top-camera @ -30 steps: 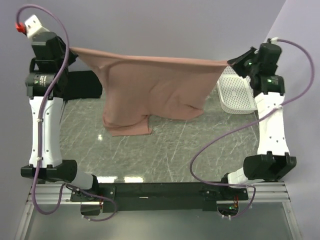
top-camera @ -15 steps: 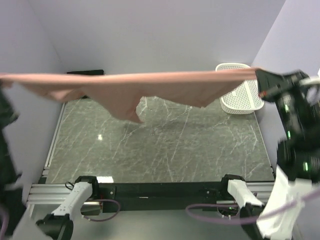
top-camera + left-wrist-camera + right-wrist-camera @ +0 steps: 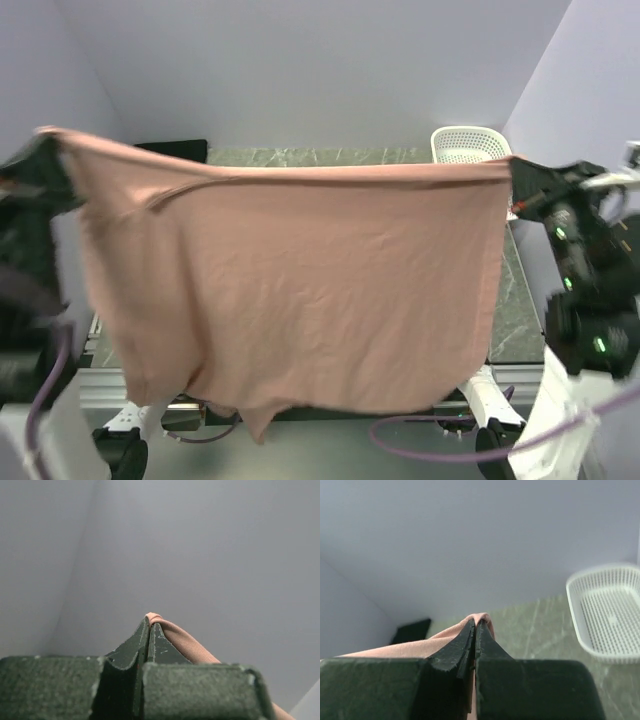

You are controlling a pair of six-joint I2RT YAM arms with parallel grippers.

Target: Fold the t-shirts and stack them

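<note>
The salmon-pink t-shirt (image 3: 300,290) hangs spread wide in the air close to the top camera, stretched between both arms and hiding most of the table. My left gripper (image 3: 45,150) is shut on its upper left corner; in the left wrist view a fold of pink cloth (image 3: 172,635) pokes out between the pinched jaws. My right gripper (image 3: 515,180) is shut on the upper right corner, with pink cloth (image 3: 420,647) trailing left from it. A black folded t-shirt (image 3: 175,150) lies at the table's back left, dark against the wall in the right wrist view (image 3: 412,630).
A white mesh basket (image 3: 465,143) stands at the back right of the marble table (image 3: 515,300); its rim also shows in the right wrist view (image 3: 605,610). Lilac walls close in the back and both sides.
Both arms have lifted the pink t-shirt from hanging over the table to high up near the camera. It now hangs as a broad sheet in front of the view.
</note>
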